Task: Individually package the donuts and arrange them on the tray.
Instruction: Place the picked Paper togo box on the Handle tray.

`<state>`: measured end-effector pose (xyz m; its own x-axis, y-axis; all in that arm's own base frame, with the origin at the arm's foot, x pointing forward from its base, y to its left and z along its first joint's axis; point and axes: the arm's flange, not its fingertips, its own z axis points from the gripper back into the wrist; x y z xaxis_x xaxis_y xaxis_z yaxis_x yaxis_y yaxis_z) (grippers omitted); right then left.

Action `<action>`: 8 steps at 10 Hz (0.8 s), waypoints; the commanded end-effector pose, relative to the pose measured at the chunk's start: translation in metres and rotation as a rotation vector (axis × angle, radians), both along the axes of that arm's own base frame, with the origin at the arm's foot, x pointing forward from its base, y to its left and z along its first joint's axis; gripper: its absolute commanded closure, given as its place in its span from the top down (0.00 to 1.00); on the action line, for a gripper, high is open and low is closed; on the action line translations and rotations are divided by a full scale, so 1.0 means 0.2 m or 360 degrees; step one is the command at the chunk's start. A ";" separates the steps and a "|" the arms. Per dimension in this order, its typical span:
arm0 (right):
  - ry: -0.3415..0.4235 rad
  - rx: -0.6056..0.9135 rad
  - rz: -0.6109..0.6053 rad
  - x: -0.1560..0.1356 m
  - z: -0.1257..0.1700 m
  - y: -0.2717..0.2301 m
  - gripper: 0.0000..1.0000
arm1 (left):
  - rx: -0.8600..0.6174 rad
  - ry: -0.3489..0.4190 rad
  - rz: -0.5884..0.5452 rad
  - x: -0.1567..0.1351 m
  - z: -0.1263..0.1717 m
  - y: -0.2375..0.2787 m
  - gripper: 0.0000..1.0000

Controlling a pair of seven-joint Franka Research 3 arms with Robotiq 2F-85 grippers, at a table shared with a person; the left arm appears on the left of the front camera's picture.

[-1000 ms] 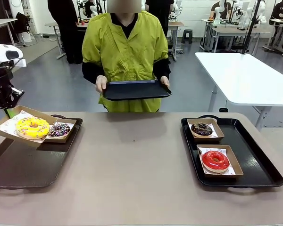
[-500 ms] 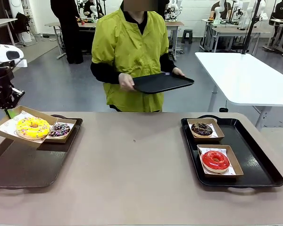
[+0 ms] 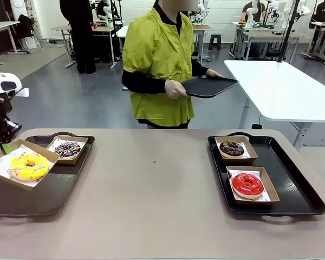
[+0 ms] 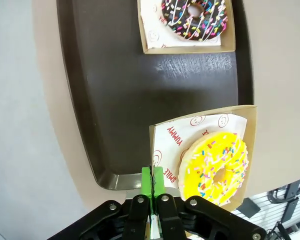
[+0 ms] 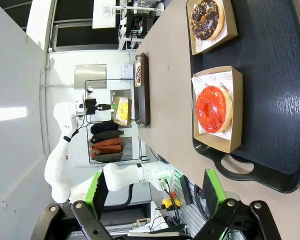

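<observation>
- The desk (image 3: 151, 206) is carrying two dark trays; the left tray (image 3: 27, 195) is being loaded at the desk's left edge.
- The yellow donut's box (image 3: 23, 165) is being held tilted over that tray's left rim; it should be lowered level until flat, beside the sprinkled chocolate donut (image 3: 68, 149) at the tray's far edge.
- The yellow donut (image 3: 28, 166) is being kept centred in its box.
- The left hand (image 4: 152, 186) is being kept pinched shut on the box's rim; the right hand (image 5: 155, 192) is gaping, empty.

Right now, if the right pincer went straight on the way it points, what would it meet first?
Probably the red donut in its cardboard box on the black tray. It lies ahead between the open right pincer fingers, though depth is unclear.
</observation>
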<state>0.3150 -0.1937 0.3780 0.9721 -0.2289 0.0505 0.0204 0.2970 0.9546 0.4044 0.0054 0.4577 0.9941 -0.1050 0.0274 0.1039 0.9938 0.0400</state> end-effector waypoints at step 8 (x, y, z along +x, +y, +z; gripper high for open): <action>0.0016 0.0014 0.0007 -0.01 0.01 0.00 1.00 | 0.0095 -0.0087 0.0214 -0.13 -0.27 0.18 0.01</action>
<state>0.3149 -0.1937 0.3780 0.9721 -0.2289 0.0505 0.0204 0.2971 0.9546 0.3810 0.0409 0.4092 0.9984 -0.0020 0.0567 -0.0021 0.9975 0.0713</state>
